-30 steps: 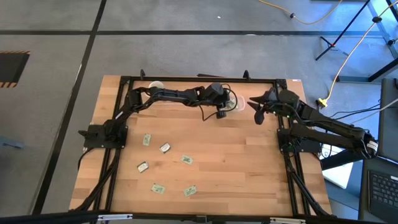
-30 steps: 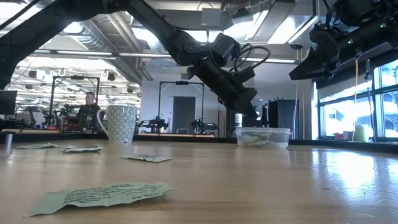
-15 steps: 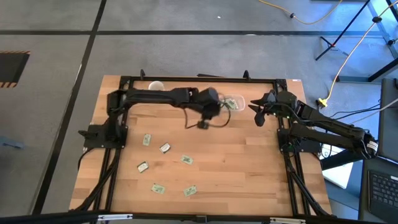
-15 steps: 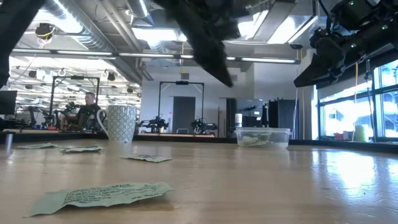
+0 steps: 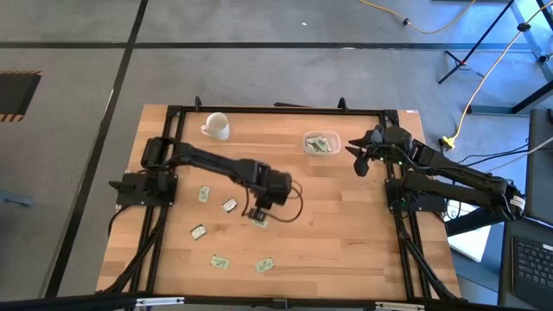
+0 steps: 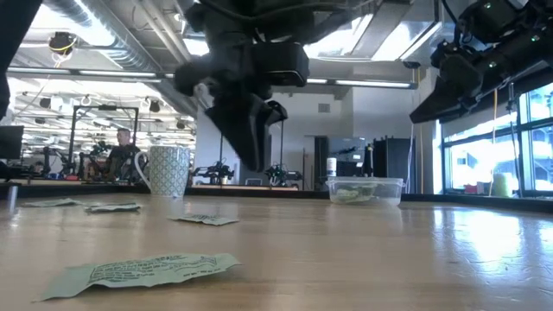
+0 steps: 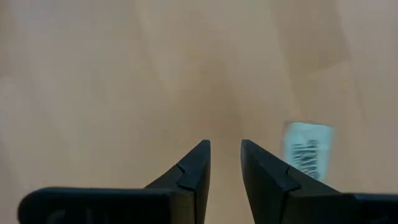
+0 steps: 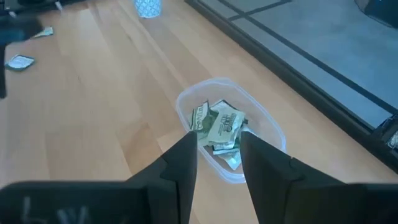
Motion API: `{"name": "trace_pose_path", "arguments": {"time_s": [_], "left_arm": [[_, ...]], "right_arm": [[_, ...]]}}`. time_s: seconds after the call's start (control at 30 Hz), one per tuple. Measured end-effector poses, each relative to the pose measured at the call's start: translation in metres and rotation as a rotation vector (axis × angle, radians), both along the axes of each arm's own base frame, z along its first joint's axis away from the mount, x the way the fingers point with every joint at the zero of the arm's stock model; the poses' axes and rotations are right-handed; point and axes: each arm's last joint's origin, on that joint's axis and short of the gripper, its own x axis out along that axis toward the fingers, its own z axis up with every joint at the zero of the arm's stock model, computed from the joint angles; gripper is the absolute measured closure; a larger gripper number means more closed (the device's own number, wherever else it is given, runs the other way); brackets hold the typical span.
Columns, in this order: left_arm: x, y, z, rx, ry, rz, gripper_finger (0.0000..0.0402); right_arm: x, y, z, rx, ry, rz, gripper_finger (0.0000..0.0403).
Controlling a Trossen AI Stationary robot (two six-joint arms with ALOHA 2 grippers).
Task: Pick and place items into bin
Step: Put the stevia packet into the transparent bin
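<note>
Several pale green and white packets lie flat on the wooden table, among them one (image 5: 205,194), one (image 5: 229,206) and one (image 5: 198,231). My left gripper (image 5: 257,212) hangs open with a narrow gap over mid-table, just beside a packet (image 5: 260,222), which also shows in the left wrist view (image 7: 308,155). It touches nothing. The clear bin (image 5: 308,136) stands near the far edge and holds several packets (image 8: 221,127). My right gripper (image 5: 359,164) waits open in the air to the right of the bin (image 8: 267,127).
A white patterned mug (image 5: 216,126) stands at the far left of the table. Two more packets (image 5: 220,261) (image 5: 264,264) lie near the table's near edge. Black frame rails run around the table. Bare wood lies between the packets and the bin.
My left gripper has swung from above the bin toward the table's near-left, to mid-table, and has come down over a loose packet, its fingers now pointing down. My right gripper has kept still.
</note>
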Motion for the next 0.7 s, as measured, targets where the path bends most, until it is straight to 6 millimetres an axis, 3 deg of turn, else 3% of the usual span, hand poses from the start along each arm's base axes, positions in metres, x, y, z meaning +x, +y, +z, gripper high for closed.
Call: {"name": "trace_pose_path", "arguments": {"time_s": [0.3, 0.5, 0.7], "left_arm": [[-0.010, -0.045, -0.016, -0.014, -0.009, -0.061, 0.0317], [-0.014, -0.059, -0.016, 0.030, -0.014, -0.053, 0.0317], [-0.013, -0.060, -0.020, 0.027, -0.004, -0.055, 0.0317]], "right_arm": [[0.002, -0.002, 0.006, -0.072, -0.039, 0.013, 0.0276], [0.003, -0.002, 0.006, -0.064, -0.049, 0.007, 0.0276], [0.003, -0.002, 0.006, -0.057, -0.051, 0.003, 0.0276]]}}
